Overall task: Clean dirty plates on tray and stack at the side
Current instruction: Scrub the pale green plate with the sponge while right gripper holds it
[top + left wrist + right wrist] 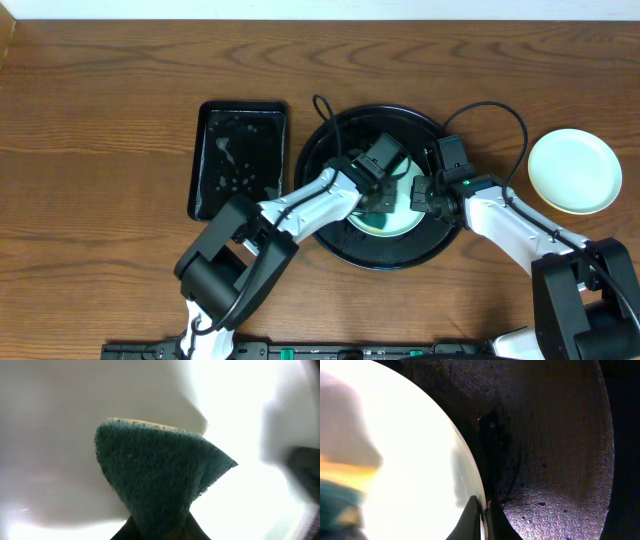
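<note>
A pale mint-blue plate [398,222] lies in the round black tray [330,150]. My left gripper [378,192] is shut on a dark green sponge [155,475] and presses it onto the plate's surface [60,435]. My right gripper [424,196] is shut on the plate's right rim [481,510], one finger on each side, with the plate [410,460] bright beside the tray floor [555,460]. A pale yellow plate [574,171] sits on the table to the right of the tray. A second mint-blue plate is not visible. The arms hide the plate's centre.
A smaller rectangular black tray [238,158] with wet spots lies left of the round tray. Cables arch over the round tray's far rim [322,105] and right side [500,110]. Bare wooden table surrounds everything.
</note>
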{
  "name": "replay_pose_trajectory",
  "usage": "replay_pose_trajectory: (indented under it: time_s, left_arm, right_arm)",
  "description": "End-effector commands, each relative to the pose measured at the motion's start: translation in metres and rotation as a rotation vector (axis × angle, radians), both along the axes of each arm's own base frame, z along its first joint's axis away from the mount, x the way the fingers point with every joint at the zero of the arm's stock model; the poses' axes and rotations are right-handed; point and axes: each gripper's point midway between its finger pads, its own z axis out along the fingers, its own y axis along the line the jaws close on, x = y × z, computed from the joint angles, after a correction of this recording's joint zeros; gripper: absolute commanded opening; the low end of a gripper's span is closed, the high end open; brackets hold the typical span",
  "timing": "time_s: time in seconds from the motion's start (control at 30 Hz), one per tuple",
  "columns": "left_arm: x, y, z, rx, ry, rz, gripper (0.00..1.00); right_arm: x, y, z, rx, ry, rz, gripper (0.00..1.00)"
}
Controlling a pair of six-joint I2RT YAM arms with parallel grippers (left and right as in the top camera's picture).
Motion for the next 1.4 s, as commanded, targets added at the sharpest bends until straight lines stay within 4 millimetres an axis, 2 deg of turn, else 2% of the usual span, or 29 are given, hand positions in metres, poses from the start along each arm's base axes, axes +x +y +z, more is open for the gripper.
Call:
replay_pose_trajectory:
  time_s: [0.0, 0.07, 0.13, 0.3, 0.4, 0.53, 0.7, 0.97, 1.07, 1.2, 1.37]
  left_arm:
    - [0.030, 0.071, -0.022, 0.331, -0.146, 0.000, 0.08]
    - [0.049, 0.087, -0.014, 0.431, -0.240, -0.015, 0.08]
    - [0.064, 0.093, -0.006, 0.483, -0.314, -0.030, 0.08]
    - [0.077, 0.070, 0.001, 0.414, -0.391, -0.073, 0.08]
    - [0.071, 0.039, 0.000, 0.260, -0.367, -0.093, 0.08]
    - [0.061, 0.002, 0.000, 0.028, -0.288, 0.009, 0.08]
    - [0.047, -0.019, -0.006, -0.123, -0.155, 0.129, 0.08]
    - [0.014, -0.045, -0.008, -0.273, 0.046, 0.098, 0.08]
    - [0.003, -0.039, -0.014, -0.240, 0.096, 0.097, 0.08]
    - [-0.008, -0.012, -0.028, -0.118, 0.137, 0.120, 0.08]
    - [0.006, 0.049, -0.040, 0.139, 0.056, 0.134, 0.08]
  right_arm:
    - [-0.005, -0.005, -0.012, -0.029, 0.037, 0.010, 0.01]
    - [-0.005, -0.005, -0.012, -0.029, 0.038, 0.010, 0.01]
    - [-0.005, -0.005, -0.012, -0.029, 0.038, 0.010, 0.01]
    - [-0.005, -0.005, -0.012, -0.029, 0.038, 0.010, 0.01]
    - [-0.005, -0.005, -0.012, -0.030, 0.038, 0.010, 0.01]
    - [-0.005, -0.005, -0.012, -0.030, 0.038, 0.010, 0.01]
    - [-0.005, -0.005, -0.012, -0.030, 0.038, 0.010, 0.01]
    - [-0.006, -0.005, -0.012, -0.030, 0.041, 0.010, 0.01]
    - [-0.006, -0.005, -0.012, -0.030, 0.041, 0.010, 0.01]
    - [-0.006, -0.005, -0.012, -0.030, 0.040, 0.009, 0.01]
    - [-0.006, -0.005, -0.012, -0.030, 0.041, 0.010, 0.01]
